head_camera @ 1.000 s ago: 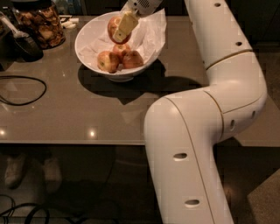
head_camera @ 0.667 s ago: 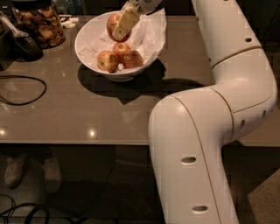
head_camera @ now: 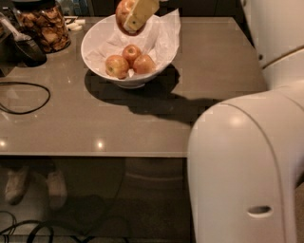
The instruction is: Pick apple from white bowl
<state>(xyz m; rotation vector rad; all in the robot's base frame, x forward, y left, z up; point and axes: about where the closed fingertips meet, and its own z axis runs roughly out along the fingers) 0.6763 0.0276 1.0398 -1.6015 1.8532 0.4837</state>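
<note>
The white bowl (head_camera: 95, 40) with crumpled white paper lining stands at the table's far middle. Three smaller apples (head_camera: 130, 60) lie inside it. My gripper (head_camera: 133, 16) is at the top edge of the view, above the bowl's far side, shut on the red apple (head_camera: 123, 12) and holding it clear of the bowl. A tan finger (head_camera: 141, 13) covers the apple's right side. The gripper's upper part is cut off by the frame.
A glass jar of brown snacks (head_camera: 43, 26) and a dark pan (head_camera: 26, 47) stand at the far left. A black cable (head_camera: 28, 97) loops on the table's left. My white arm (head_camera: 247, 161) fills the right foreground. The table's front edge (head_camera: 95, 154) runs across the middle.
The gripper has lifted the red apple higher above the bowl, toward the top of the view. The arm has shifted to the right in the view.
</note>
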